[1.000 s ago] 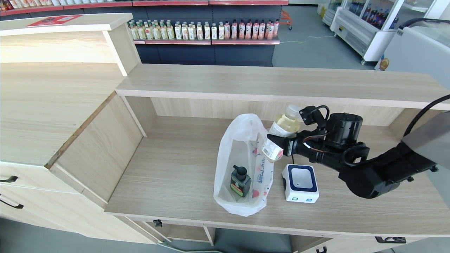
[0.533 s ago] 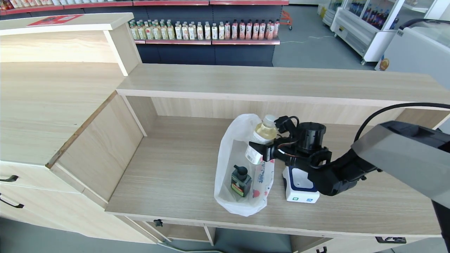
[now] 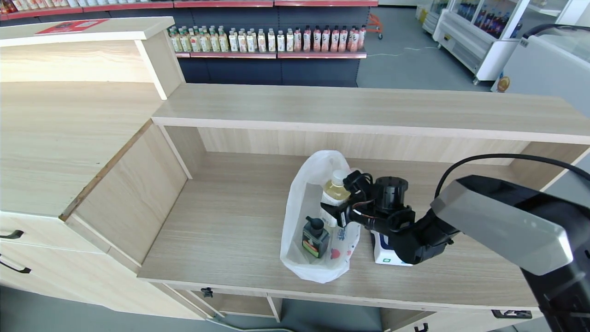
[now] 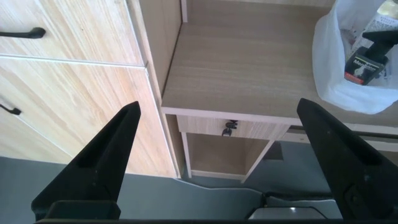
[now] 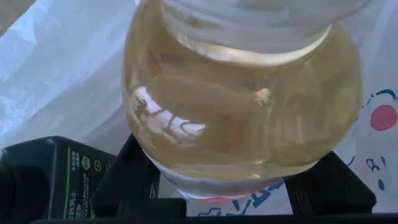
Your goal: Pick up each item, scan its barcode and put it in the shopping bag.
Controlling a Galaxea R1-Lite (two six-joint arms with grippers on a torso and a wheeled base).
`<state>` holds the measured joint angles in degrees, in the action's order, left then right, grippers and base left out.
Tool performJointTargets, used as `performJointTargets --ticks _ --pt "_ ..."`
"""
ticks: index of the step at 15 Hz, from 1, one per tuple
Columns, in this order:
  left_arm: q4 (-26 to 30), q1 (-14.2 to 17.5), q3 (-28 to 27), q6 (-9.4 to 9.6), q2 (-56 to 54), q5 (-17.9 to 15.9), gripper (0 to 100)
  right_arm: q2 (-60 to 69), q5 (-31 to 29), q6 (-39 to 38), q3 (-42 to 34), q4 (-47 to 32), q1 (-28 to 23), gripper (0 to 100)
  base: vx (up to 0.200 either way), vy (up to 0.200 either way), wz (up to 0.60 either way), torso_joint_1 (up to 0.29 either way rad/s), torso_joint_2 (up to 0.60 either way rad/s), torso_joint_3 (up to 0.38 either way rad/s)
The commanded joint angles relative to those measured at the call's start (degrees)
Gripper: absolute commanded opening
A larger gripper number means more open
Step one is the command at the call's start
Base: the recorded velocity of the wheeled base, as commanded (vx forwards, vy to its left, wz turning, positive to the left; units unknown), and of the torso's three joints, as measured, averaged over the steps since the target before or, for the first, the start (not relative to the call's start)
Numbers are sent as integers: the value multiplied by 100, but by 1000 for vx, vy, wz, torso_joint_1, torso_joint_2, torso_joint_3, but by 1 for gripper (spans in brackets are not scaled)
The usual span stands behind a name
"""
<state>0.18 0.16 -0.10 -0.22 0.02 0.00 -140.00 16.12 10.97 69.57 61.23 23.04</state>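
Observation:
A white plastic shopping bag (image 3: pixel 308 207) stands open on the lower counter. Inside it sits a dark pump bottle (image 3: pixel 315 238). My right gripper (image 3: pixel 333 211) is shut on a clear bottle of yellow drink (image 3: pixel 335 191) with a white cap, held upright in the bag's mouth. In the right wrist view the yellow drink bottle (image 5: pixel 242 93) sits between the black fingers (image 5: pixel 130 186), with the dark pump bottle (image 5: pixel 56 180) and the bag's film (image 5: pixel 62 81) behind it. My left gripper (image 4: pixel 227 162) hangs open, high above the counter, far from the bag (image 4: pixel 348 93).
A white and blue barcode scanner (image 3: pixel 382 253) stands just right of the bag, partly hidden by my right arm. A raised wooden ledge (image 3: pixel 350 108) runs behind the bag. Cabinet drawers (image 4: pixel 68 93) stand to the left. The counter left of the bag (image 3: pixel 221 230) is bare.
My right arm has carried the yellow drink bottle leftward and down, from above the scanner into the mouth of the bag. The bag and the dark bottle have stayed put.

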Motion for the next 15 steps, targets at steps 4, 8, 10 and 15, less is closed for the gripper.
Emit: performJointTargets --ticks 4,8,10,15 --pt "-1 2 1 -4 -2 0 100 -221 -3 125 144 64 -89 100 0 0 0 0 0 0" --pt "-1 2 1 -4 -2 0 100 236 6 -429 -234 319 -98 100 0 0 0 0 0 0" --pt "-1 2 1 -4 -2 0 100 781 14 -877 -576 345 -168 100 0 0 0 0 0 0" --pt "-1 2 1 -4 -2 -9 100 3374 6 -1862 -2730 266 -634 100 0 0 0 0 0 0"
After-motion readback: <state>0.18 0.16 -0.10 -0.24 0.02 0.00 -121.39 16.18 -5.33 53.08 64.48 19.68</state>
